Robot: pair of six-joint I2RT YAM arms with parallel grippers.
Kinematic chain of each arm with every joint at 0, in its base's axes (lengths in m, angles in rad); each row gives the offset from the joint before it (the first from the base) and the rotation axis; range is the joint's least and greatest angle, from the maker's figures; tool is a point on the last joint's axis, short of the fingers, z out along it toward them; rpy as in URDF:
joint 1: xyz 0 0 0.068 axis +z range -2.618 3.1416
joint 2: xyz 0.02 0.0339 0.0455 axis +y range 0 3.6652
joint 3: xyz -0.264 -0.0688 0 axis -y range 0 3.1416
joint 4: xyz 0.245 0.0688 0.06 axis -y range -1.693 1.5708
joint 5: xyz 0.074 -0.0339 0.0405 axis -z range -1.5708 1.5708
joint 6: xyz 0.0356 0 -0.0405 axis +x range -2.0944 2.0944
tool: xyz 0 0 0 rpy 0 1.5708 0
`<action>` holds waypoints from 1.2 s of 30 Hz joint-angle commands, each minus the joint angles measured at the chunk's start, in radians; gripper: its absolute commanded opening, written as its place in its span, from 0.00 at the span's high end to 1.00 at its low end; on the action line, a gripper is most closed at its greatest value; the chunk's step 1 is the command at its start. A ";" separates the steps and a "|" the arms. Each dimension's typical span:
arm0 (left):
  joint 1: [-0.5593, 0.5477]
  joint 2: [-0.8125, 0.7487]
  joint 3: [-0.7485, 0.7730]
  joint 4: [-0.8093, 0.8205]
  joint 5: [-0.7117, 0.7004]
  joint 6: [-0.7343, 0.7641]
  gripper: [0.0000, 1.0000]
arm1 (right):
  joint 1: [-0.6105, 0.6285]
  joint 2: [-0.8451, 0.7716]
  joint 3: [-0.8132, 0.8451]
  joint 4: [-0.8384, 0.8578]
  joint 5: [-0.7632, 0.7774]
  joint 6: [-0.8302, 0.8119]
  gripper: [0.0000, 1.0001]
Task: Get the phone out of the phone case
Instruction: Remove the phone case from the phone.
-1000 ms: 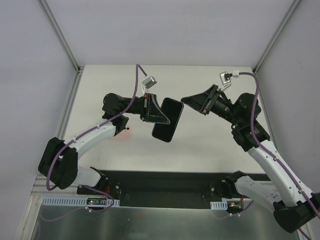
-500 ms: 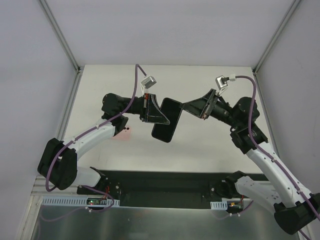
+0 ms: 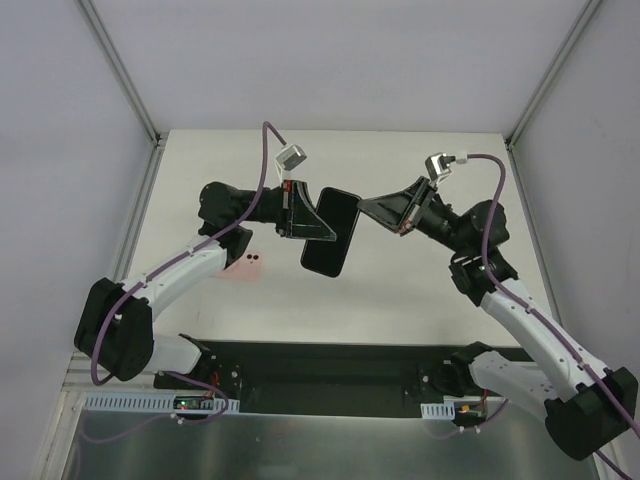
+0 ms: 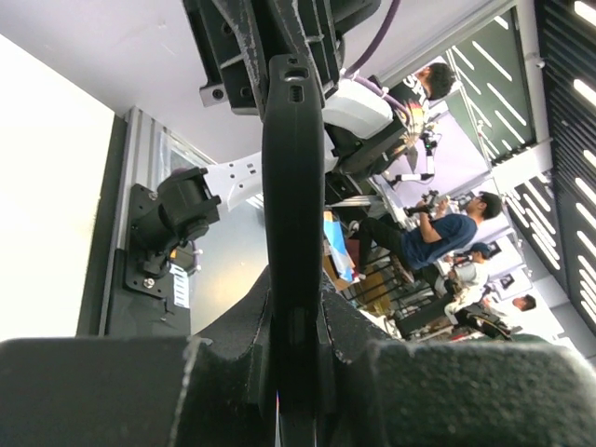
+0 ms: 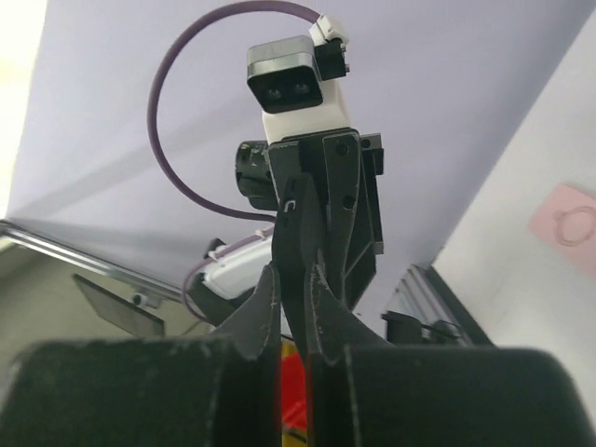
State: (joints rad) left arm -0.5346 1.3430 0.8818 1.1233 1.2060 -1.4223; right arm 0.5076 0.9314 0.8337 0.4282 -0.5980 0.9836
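The black phone in its black case (image 3: 332, 232) is held in the air above the table, its dark face toward the top camera. My left gripper (image 3: 303, 217) is shut on its left long edge; in the left wrist view the cased phone (image 4: 293, 177) runs edge-on up between the fingertips of the left gripper (image 4: 296, 312). My right gripper (image 3: 364, 206) reaches in from the right and sits on the phone's upper right corner. In the right wrist view the right gripper (image 5: 296, 284) has both jaws pressed against the thin black edge (image 5: 300, 233). I cannot tell phone from case.
A pink phone (image 3: 249, 263) with two dark dots lies on the white table (image 3: 400, 290) below the left forearm; it also shows in the right wrist view (image 5: 568, 219). Grey walls close in the table at left, right and back. A black base rail (image 3: 320, 375) runs along the near edge.
My right gripper has moved left and closed in onto the phone's upper right corner. My left gripper with the phone has shifted slightly left and back.
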 commanded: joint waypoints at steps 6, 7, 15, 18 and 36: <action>-0.018 -0.077 0.127 0.072 0.124 0.118 1.00 | 0.049 0.126 -0.116 0.682 0.165 0.521 0.99; -0.018 -0.080 0.132 0.060 0.130 0.140 1.00 | 0.051 0.129 -0.117 0.682 0.174 0.529 0.99; -0.018 -0.122 0.149 -0.013 0.171 0.210 1.00 | 0.092 0.188 -0.134 0.773 0.244 0.587 0.99; -0.018 -0.127 0.155 -0.014 0.181 0.214 1.00 | 0.109 0.208 -0.136 0.773 0.245 0.575 0.99; -0.018 -0.154 0.129 -0.118 0.178 0.270 1.00 | 0.172 -0.143 0.360 -0.838 0.561 -0.459 0.51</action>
State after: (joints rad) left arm -0.5552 1.2182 0.9909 0.9833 1.3842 -1.2003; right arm 0.6624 0.7898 1.0889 -0.1001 -0.1173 0.7765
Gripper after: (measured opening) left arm 0.114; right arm 0.453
